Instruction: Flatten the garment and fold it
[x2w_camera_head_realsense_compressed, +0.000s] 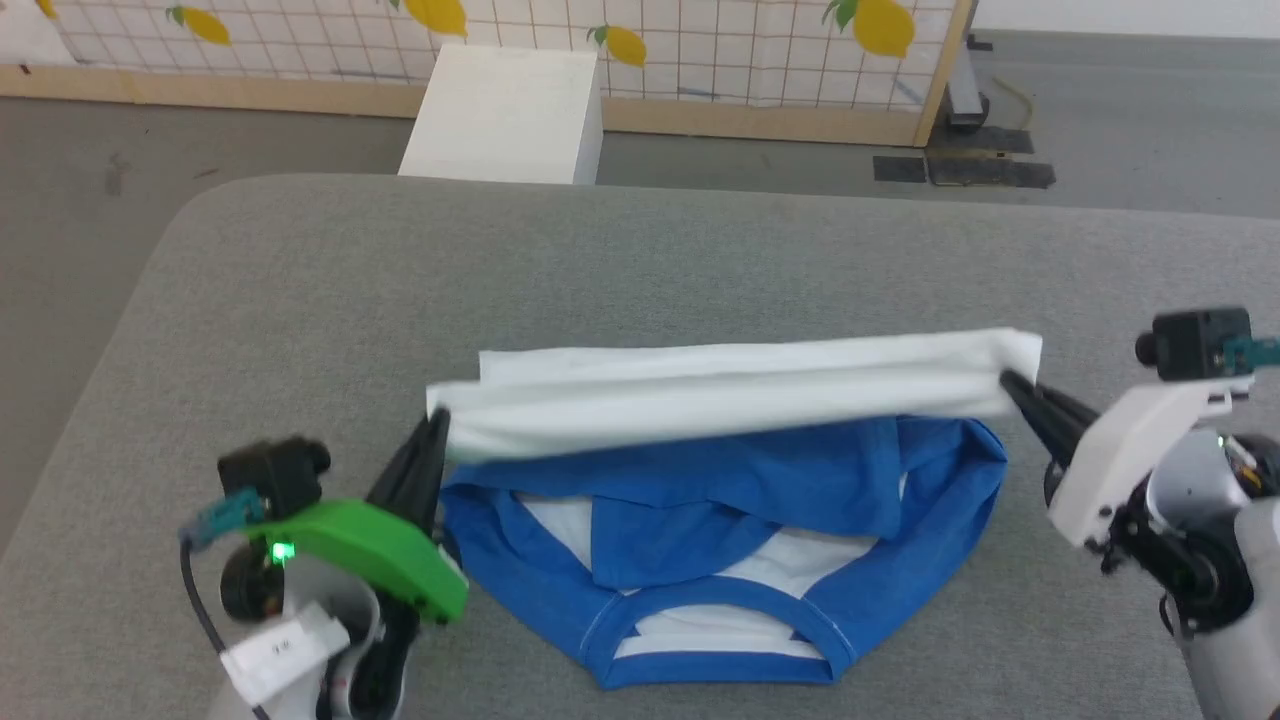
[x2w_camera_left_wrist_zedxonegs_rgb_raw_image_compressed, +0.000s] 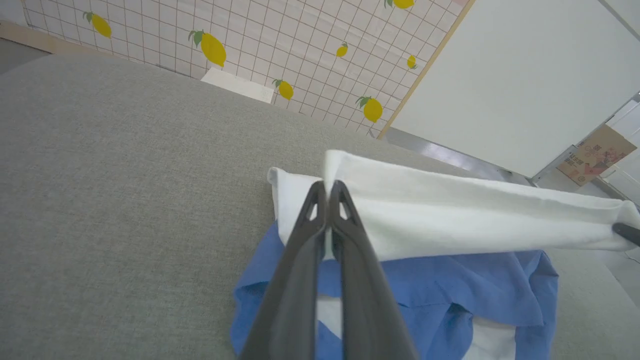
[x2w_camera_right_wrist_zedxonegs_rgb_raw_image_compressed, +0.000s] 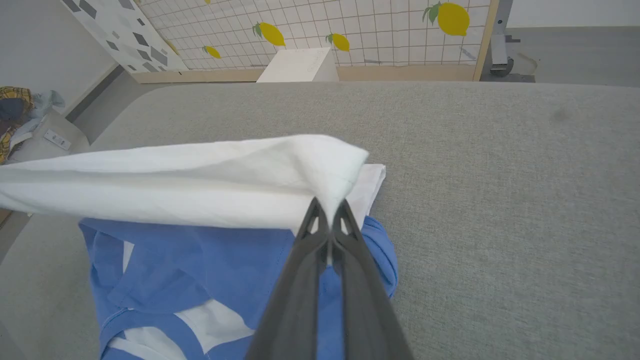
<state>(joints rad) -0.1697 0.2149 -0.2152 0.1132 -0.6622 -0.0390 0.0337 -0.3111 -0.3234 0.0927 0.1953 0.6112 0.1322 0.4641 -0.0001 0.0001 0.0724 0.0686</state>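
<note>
The garment (x2w_camera_head_realsense_compressed: 730, 400) lies on the grey padded table (x2w_camera_head_realsense_compressed: 300, 300), its white body lifted in a taut band across the middle. Its blue sleeves (x2w_camera_head_realsense_compressed: 720, 500) are folded inward near the front, with the blue neckband (x2w_camera_head_realsense_compressed: 720, 665) nearest me. My left gripper (x2w_camera_head_realsense_compressed: 437, 425) is shut on the white band's left corner; the pinched cloth (x2w_camera_left_wrist_zedxonegs_rgb_raw_image_compressed: 450, 215) shows in the left wrist view at the left gripper (x2w_camera_left_wrist_zedxonegs_rgb_raw_image_compressed: 328, 187). My right gripper (x2w_camera_head_realsense_compressed: 1008, 382) is shut on the right corner, also seen in the right wrist view at the right gripper (x2w_camera_right_wrist_zedxonegs_rgb_raw_image_compressed: 329, 205) under the white fold (x2w_camera_right_wrist_zedxonegs_rgb_raw_image_compressed: 200, 185). The lettering is hidden.
A white box (x2w_camera_head_realsense_compressed: 510, 115) stands on the floor beyond the table's far edge, before a lemon-patterned screen (x2w_camera_head_realsense_compressed: 700, 40). The table's rounded left corner (x2w_camera_head_realsense_compressed: 190, 215) falls off to grey floor. A heap of clothes (x2w_camera_right_wrist_zedxonegs_rgb_raw_image_compressed: 20, 110) sits far left in the right wrist view.
</note>
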